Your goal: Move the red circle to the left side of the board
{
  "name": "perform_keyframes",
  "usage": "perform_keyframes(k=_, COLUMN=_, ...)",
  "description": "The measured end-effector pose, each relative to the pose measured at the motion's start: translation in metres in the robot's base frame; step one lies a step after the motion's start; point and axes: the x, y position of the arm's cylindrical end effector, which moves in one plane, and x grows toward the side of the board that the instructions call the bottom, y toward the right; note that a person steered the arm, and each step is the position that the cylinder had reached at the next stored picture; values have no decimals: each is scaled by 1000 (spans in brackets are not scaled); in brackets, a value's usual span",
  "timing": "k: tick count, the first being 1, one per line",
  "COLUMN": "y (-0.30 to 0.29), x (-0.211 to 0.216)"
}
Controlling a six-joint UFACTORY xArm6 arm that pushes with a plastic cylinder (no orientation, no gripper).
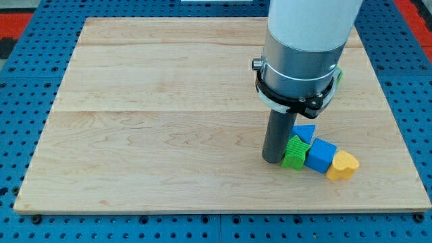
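No red circle shows in this view; the arm's wide grey body hides part of the board's right side. My tip rests on the wooden board right of centre, touching the left side of a green star-like block. A blue triangle sits just above that green block. A blue cube and a yellow heart follow in a row to the right. A sliver of green peeks out behind the arm at the right.
The board lies on a blue perforated table. Its right edge runs close to the yellow heart. A red patch shows at the view's top left corner.
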Motion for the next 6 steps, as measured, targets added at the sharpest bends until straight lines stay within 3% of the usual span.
perform_keyframes(k=2, y=-6, x=76)
perform_keyframes(k=3, y=96, x=76)
perform_keyframes(k=4, y=191, x=35)
perform_keyframes(k=5, y=190, x=-44)
perform_keyframes(k=6, y=123, x=-90)
